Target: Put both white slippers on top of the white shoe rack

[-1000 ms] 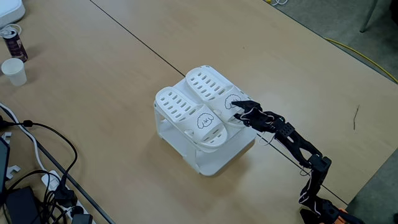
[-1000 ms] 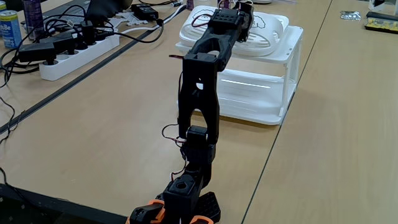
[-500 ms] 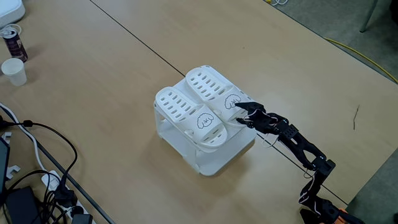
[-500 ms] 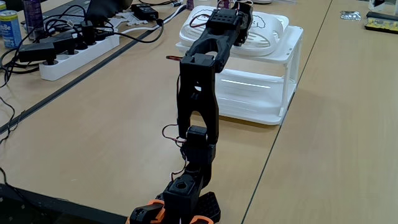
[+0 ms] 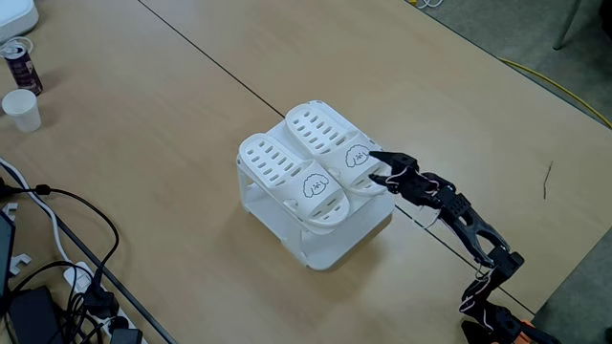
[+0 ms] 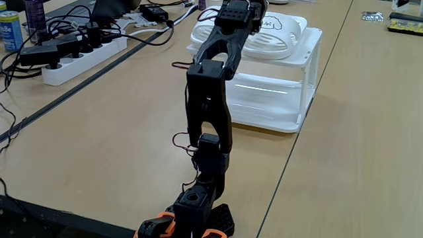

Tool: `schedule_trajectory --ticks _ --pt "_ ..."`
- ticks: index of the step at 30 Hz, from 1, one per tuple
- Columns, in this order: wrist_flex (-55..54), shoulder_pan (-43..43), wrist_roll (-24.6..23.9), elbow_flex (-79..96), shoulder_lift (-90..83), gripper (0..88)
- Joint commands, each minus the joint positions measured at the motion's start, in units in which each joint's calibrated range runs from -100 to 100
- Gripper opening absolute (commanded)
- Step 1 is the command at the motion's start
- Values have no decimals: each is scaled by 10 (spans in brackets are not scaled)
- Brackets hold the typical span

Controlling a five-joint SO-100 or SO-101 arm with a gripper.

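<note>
A: How far along does this look?

B: Nearly finished, I'd judge. Both white slippers (image 5: pixel 311 162) lie side by side on top of the white shoe rack (image 5: pixel 330 250), cartoon faces on the straps turned toward the gripper (image 5: pixel 380 167). Nothing of the pair is on the table.

A: And the gripper itself?

B: Its fingers are parted a little and hold nothing. In the high fixed view it sits just beside the toe end of the nearer slipper, at the rack's edge, close to touching; I cannot tell whether it does. In the low fixed view the gripper (image 6: pixel 246 5) is largely hidden behind the arm's own links, so that view adds nothing about the opening.

A: So what is left?

B: Only drawing the arm clear, by my reading. The slipper beyond the gripper overhangs the rack's front corner somewhat, so a careless pull-back could nudge it.

A: Anything else about?

B: All of it is well apart from the gripper, on the far side of the rack: a paper cup (image 5: pixel 21 110) and a drinks can (image 5: pixel 20 64) near the table's corner, plus a tangle of black cables (image 5: pixel 67 277). The low view shows a power strip (image 6: pixel 79 56) off to the side of the arm. A yellow cable (image 5: pixel 564 88) runs along the floor. Nothing stands between the gripper and the arm's base.
</note>
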Motion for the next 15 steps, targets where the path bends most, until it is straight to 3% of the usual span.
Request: schedule_trajectory --ticks 1,4,7,11,15 --pt "2 0 4 23 -75 258" --pt "-1 -2 4 64 -113 180" --pt "-5 1 4 116 -164 8" --pt "-41 3 4 196 -235 8" --pt "-200 3 4 324 -299 7"
